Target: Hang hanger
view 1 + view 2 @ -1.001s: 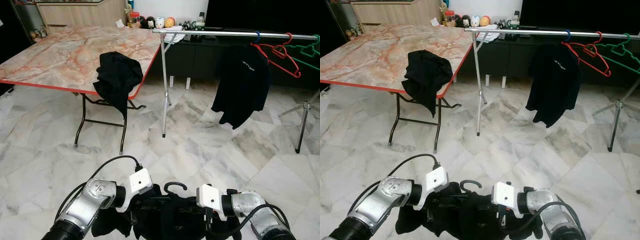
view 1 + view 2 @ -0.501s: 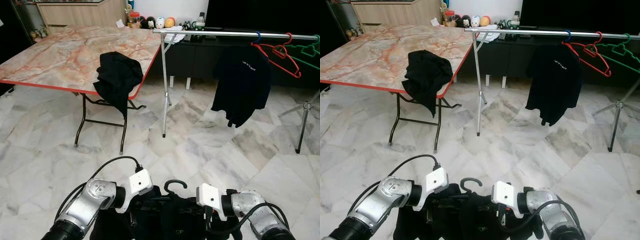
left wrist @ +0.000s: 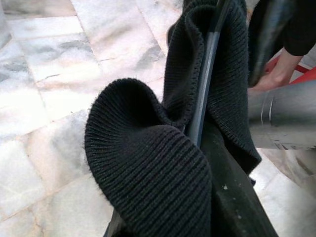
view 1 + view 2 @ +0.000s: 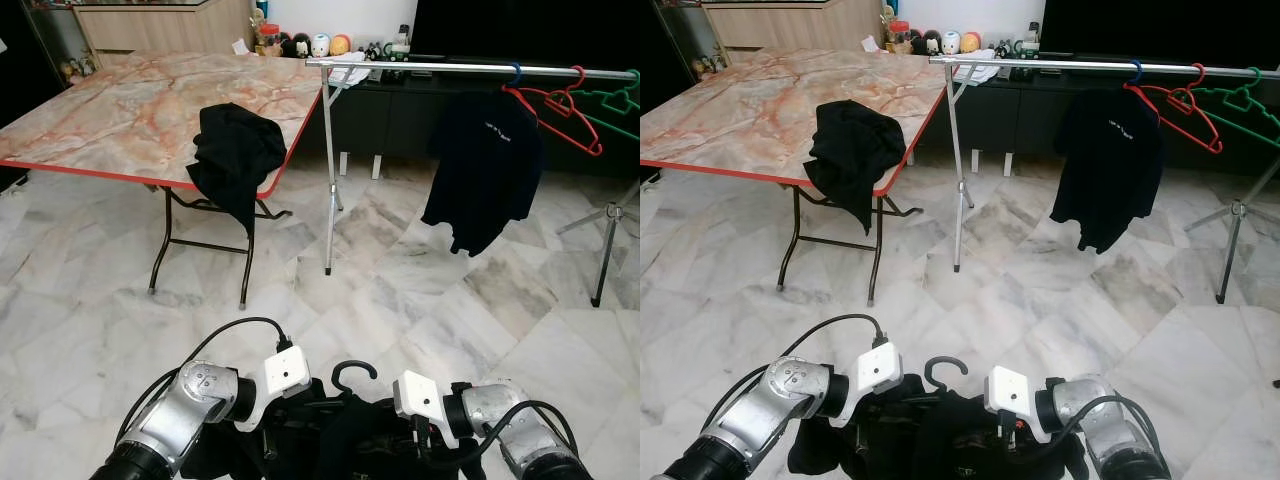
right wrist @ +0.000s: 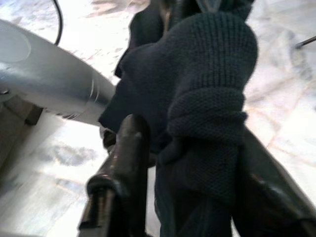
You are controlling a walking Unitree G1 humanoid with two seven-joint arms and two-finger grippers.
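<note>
While we carry our load low in front of us, the scene reads so, largest thing first:

Floor: pale veined marble floor tiles (image 4: 420, 300) lie between us and the goal, well apart from it.

Table: a marble-topped folding table with red edging (image 4: 120, 110) bears a crumpled black garment (image 4: 235, 155) drooping over its edge.

Rail: the silver metal clothes rail (image 4: 420, 67) holds a hung black T-shirt (image 4: 485, 165), an empty red hanger (image 4: 560, 105) and a green hanger (image 4: 615, 100).

Load: the black knitted garment on a black hanger (image 4: 950, 435) sits between both arms; its hook (image 4: 352, 372) points up.

Left gripper (image 4: 270, 445): clamped on the hanger bar through the knit, by the wrist view.

Right gripper (image 5: 197, 163): its fingers (image 5: 123, 163) straddle a knitted fold, standing open.

Change: against a second ago, our left wrist sits slightly nearer the hook and the hung T-shirt has swung a little; we judge we are steadying, with the approach and hooking yet to do.
</note>
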